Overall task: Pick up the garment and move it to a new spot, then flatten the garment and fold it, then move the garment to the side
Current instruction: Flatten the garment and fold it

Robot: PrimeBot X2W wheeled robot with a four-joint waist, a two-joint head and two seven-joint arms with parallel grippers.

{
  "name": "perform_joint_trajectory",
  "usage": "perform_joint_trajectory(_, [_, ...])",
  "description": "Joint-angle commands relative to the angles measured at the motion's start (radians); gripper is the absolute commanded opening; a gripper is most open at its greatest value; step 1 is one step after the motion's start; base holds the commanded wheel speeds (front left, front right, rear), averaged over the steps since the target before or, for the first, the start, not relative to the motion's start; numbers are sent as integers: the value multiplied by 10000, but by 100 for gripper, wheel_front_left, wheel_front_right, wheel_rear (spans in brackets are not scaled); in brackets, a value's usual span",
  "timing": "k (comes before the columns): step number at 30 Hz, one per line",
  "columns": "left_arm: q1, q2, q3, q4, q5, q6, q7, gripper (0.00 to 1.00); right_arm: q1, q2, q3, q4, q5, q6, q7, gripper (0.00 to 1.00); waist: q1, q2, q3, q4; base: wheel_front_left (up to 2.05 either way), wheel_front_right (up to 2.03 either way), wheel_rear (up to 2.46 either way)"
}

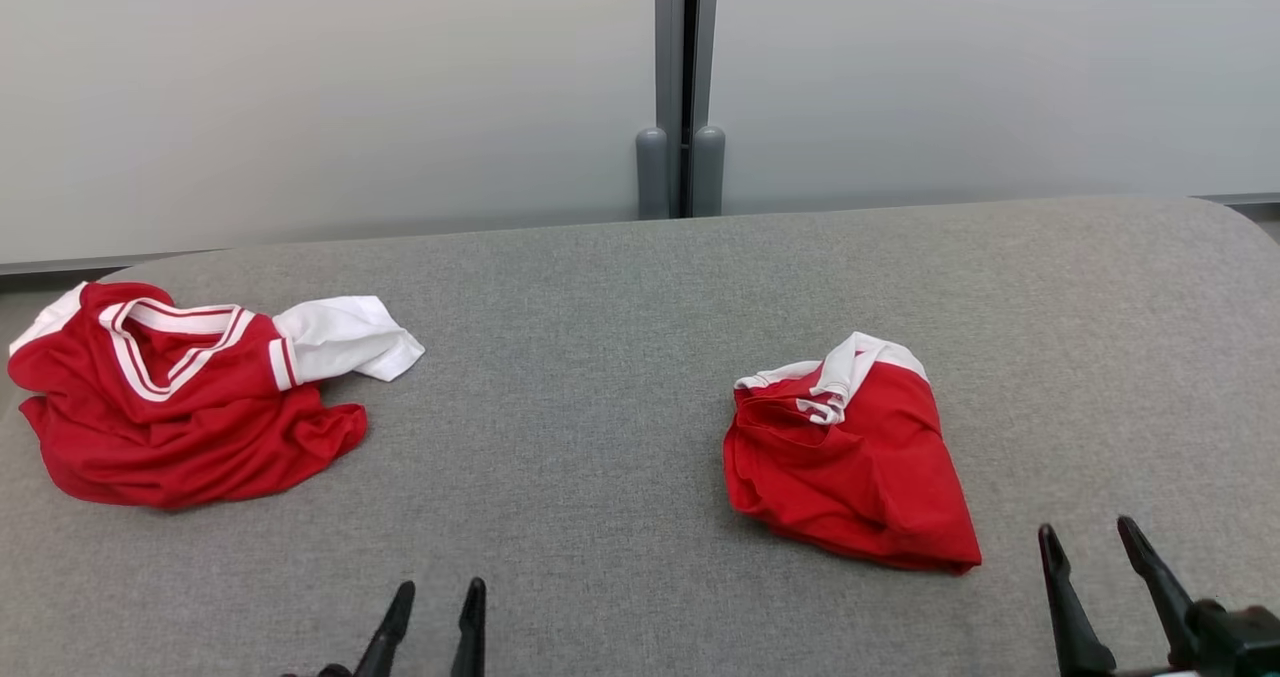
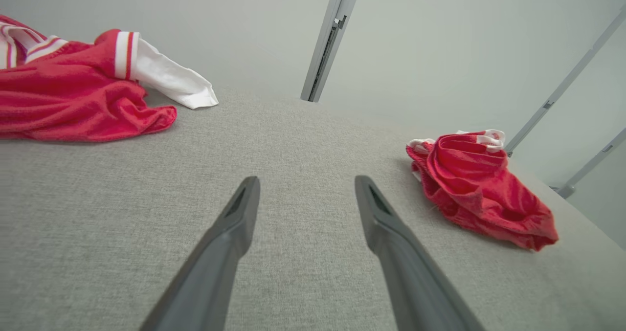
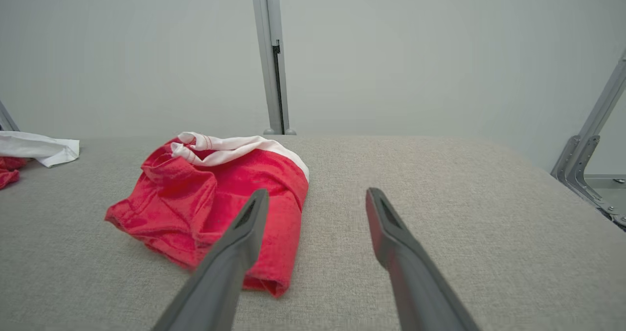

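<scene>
Nearest the robot, the left gripper rises from the lower edge of the head view over bare grey bench. Its two dark fingers stand apart with nothing between them and nothing touching them; its own wrist view shows the left gripper spread wide above the cloth-covered top. The right gripper sits at the lower right, its fingers also well spread and empty. In the right wrist view the right gripper has its left finger crossing in front of the folded garment, but the head view shows the tips apart from the cloth, just to its right and nearer the robot.

The folded garment lies on the right half of the bench as a compact red bundle, roughly a rounded wedge, with soft creases and a bunched white trim on its far edge. From the left wrist it shows as a lumpy red heap.

Farther off, at the left end of the bench, a crumpled garment lies spread and wrinkled: red body, white-striped neckband, and a white sleeve trailing right. The two garments are well apart.

Behind the bench stand pale wall panels joined at a grey post.
</scene>
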Motion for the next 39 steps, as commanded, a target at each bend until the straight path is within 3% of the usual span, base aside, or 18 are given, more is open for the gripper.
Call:
perform_joint_trajectory(1, [148, -13, 236, -145, 138, -85, -17, 100, 203, 79, -151, 138, -121, 18, -120, 100, 0, -1, -43, 0, 0, 0, 0])
perform_joint_trajectory(8, [372, -112, 785, -248, 483, -272, -17, 100, 563, 534, -761, -10, -405, 18, -154, 100, 0, -1, -170, 40, 0, 0, 0])
perform_joint_trajectory(17, [355, -156, 929, -367, 558, -375, -17, 100, 325, 734, -721, -86, -349, 18, -157, 100, 0, -1, -180, 194, 0, 0, 0])
perform_joint_trajectory(18, [341, -152, 933, -406, 533, -340, -17, 100, 263, 662, -650, 3, -328, 18, -155, 47, 0, -1, -153, 216, 0, 0, 0])
perform_joint_trajectory(19, [310, -156, 918, -450, 523, -311, -17, 100, 103, 586, -619, 67, -260, 18, -153, 18, 0, -1, -106, 242, 0, 0, 0])
perform_joint_trajectory(20, [256, -158, 895, -487, 509, -302, -17, 100, -82, 532, -575, 164, -166, 18, -152, 0, 0, -1, -48, 270, 0, 0, 0])
perform_joint_trajectory(25, [-192, -153, 754, -592, 623, -371, -17, 100, -1639, 148, 90, 1373, -265, 18, -75, 0, 0, -1, 659, 412, 0, 0, 0])
perform_joint_trajectory(31, [-829, -155, 540, -427, 595, -506, -17, 100, -4036, 93, 1336, 3779, -49, 9, 445, 0, 0, -1, 1521, 702, 0, 0, 0])
perform_joint_trajectory(35, [-1046, -154, 479, -335, 454, -465, -17, 100, -4569, 25, 1873, 4627, 193, 9, 220, 0, 0, -1, 1690, 1006, 0, 0, 0])
perform_joint_trajectory(39, [-1043, -159, 510, -337, 407, -403, -17, 100, -4551, -54, 2768, 4688, 574, 9, -13, 0, 0, -1, 1661, 1117, 0, 0, 0])
